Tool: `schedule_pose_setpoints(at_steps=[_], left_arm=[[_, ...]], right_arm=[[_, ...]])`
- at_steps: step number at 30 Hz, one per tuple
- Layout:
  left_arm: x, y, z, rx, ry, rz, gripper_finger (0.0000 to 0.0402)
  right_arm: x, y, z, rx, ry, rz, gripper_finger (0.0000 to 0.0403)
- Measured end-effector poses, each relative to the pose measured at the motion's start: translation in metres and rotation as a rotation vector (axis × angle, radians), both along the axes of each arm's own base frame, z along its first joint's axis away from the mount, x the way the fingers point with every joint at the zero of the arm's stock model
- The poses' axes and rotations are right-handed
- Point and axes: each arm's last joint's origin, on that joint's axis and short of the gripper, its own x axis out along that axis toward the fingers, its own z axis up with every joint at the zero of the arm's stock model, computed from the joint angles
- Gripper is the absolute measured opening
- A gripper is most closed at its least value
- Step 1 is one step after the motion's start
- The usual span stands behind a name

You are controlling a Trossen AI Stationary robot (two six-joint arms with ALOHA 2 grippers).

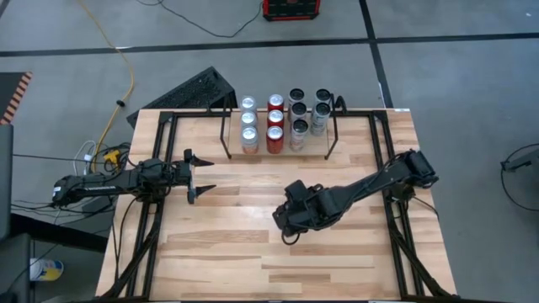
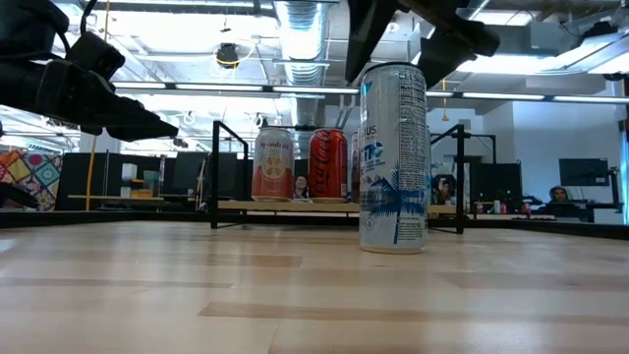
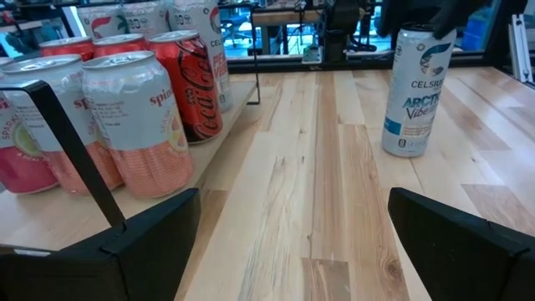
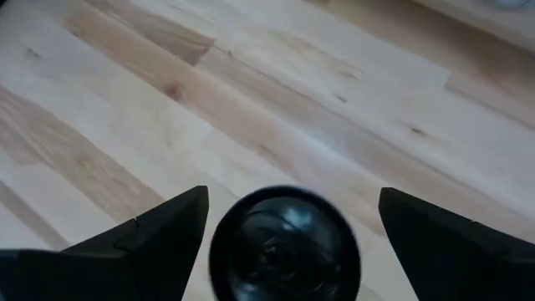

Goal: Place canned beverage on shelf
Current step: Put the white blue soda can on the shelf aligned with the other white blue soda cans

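A tall white and blue beverage can (image 2: 393, 157) stands upright on its base on the wood table, also seen in the left wrist view (image 3: 414, 92). My right gripper (image 4: 284, 238) hangs open just above it. Its two fingers stand on either side of the can's dark top (image 4: 284, 247), with a gap on each side. In the high view the right gripper (image 1: 290, 215) hides the can. The shelf (image 1: 278, 153) at the far middle holds several cans on its board (image 2: 295, 206). My left gripper (image 1: 198, 175) waits open at the table's left.
Black tubular rails (image 1: 160, 168) run along the table's left and right sides. The shelf's cans include red and pink ones (image 3: 134, 117) near my left gripper. Bare wood lies between the standing can and the shelf.
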Motion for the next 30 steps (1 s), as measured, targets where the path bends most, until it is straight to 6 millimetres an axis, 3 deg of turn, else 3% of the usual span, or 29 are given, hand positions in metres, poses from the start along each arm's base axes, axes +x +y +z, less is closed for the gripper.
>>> schedule_pose_setpoints(at_steps=[11,18,23,30], left_arm=[[0.0,0.0,0.0,0.0,0.0,0.0,0.0373],[0.0,0.0,0.0,0.0,0.001,0.0,0.0373],[0.0,0.0,0.0,0.0,0.001,0.0,0.0373],[0.0,0.0,0.0,0.0,0.001,0.0,0.0373]], right_arm=[[-0.005,0.015,0.0,0.021,-0.039,-0.012,0.0378],[0.005,0.021,-0.021,-0.023,-0.018,-0.033,0.0378],[0.005,0.022,-0.022,-0.042,-0.03,-0.038,0.0376],[0.003,0.024,-0.019,-0.06,-0.048,-0.035,0.0331]])
